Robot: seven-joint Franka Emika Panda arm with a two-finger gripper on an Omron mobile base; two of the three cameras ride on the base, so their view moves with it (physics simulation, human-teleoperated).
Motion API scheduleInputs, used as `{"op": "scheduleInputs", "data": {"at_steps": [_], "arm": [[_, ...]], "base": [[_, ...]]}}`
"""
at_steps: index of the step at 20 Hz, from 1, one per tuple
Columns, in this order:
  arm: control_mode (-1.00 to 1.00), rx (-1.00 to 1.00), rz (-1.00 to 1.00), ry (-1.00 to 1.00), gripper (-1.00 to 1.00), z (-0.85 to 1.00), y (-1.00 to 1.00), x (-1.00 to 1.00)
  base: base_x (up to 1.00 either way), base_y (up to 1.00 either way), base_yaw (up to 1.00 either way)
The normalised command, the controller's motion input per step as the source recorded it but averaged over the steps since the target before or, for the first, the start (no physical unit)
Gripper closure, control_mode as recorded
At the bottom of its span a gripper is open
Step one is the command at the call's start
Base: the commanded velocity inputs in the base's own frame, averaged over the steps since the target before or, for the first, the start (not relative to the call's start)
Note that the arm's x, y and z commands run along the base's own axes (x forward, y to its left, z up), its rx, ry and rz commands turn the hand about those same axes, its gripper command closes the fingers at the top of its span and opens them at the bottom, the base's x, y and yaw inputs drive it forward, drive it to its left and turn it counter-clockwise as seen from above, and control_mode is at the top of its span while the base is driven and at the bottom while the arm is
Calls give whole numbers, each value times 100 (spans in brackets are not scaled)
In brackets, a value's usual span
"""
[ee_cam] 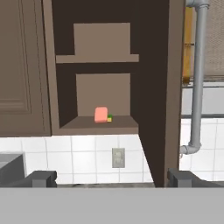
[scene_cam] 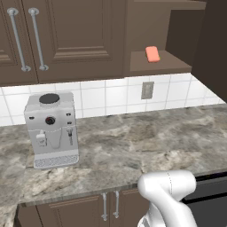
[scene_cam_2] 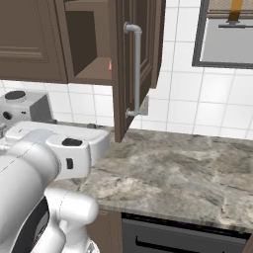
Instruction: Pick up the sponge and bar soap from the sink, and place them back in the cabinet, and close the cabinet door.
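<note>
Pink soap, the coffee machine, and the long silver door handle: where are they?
bar soap (scene_cam: 152, 54), left base view, its top face.
coffee machine (scene_cam: 51, 131), left base view, its front.
door handle (scene_cam_2: 137, 69), right base view, mid-bar.

The bar soap (ee_cam: 101, 114) lies on the bottom shelf in the cabinet (ee_cam: 98, 124), with the sponge (ee_cam: 110, 118) just behind it. The cabinet door (ee_cam: 162, 87) stands open to the right.

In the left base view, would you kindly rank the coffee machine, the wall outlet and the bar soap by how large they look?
1. coffee machine, by far the largest.
2. wall outlet.
3. bar soap, only slightly smaller-looking than the outlet; it sits on the cabinet shelf, so true size is unsure.
</note>
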Motion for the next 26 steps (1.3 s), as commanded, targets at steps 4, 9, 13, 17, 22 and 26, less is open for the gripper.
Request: {"op": "scheduleInputs", "data": {"at_steps": [4, 9, 13, 17, 22, 26], "arm": [[-100, 0, 0, 0, -100, -3, -22, 0], [-100, 0, 0, -2, -100, -6, -16, 0], [-100, 0, 0, -1, -100, -9, -15, 0], [-100, 0, 0, 0, -100, -6, -14, 0], [-100, 0, 1, 0, -100, -2, -15, 0], [-100, 0, 4, 0, -100, 0, -24, 0]], "base": [[0, 0, 0], [0, 0, 0], [0, 0, 0], [0, 0, 0], [0, 0, 0], [0, 0, 0]]}}
